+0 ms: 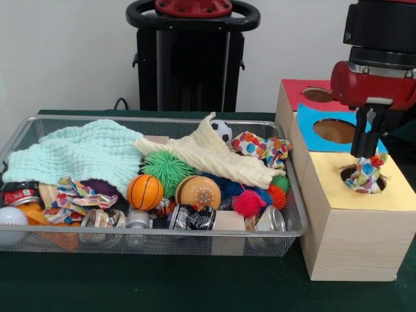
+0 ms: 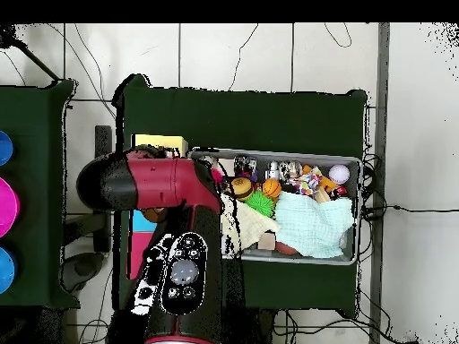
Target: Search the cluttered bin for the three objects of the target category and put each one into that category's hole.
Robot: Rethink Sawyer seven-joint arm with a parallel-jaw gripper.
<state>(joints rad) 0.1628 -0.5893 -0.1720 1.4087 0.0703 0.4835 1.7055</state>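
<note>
Dark green table (image 1: 195, 286): fills the lower frame in the front view; carries the bin and the box.

Wire mesh bin (image 1: 39, 127): left and centre of the front view, heaped with clutter.

Wooden sorting box (image 1: 354, 240): right of the bin and just beside it. Three coloured panels on top, each with a hole: red (image 1: 296, 91) farthest back, blue (image 1: 309, 130) in the middle, yellow (image 1: 400, 195) nearest the lower edge.

Robot arm (image 2: 157, 184): red and black; in the overhead view it covers most of the box at centre left.

Mint green cloth (image 1: 78, 153): spread over the bin's upper left part.

Cream cloth (image 1: 208, 156): lies diagonally across the bin's centre.

Gripper (image 1: 366, 155): upper right of the front view, directly above the yellow panel's hole. Its black fingers are drawn close together on the top of a patterned fabric piece.

Patterned fabric piece (image 1: 364, 177): multicoloured, pinched at its top end, lower part down inside the yellow hole.

Second patterned fabric (image 1: 263, 148): on the clutter at the bin's right end.

Third patterned fabric (image 1: 75, 194): lower left of the bin.

Green spiky ball (image 1: 166, 170): bin centre, beside the cream cloth.

Small basketball (image 1: 144, 192): front of the bin, just left of a toy burger (image 1: 198, 192).

Pink spiky ball (image 1: 248, 203): lower right of the bin.

White ball (image 1: 12, 224): bin's lower left corner.
</note>
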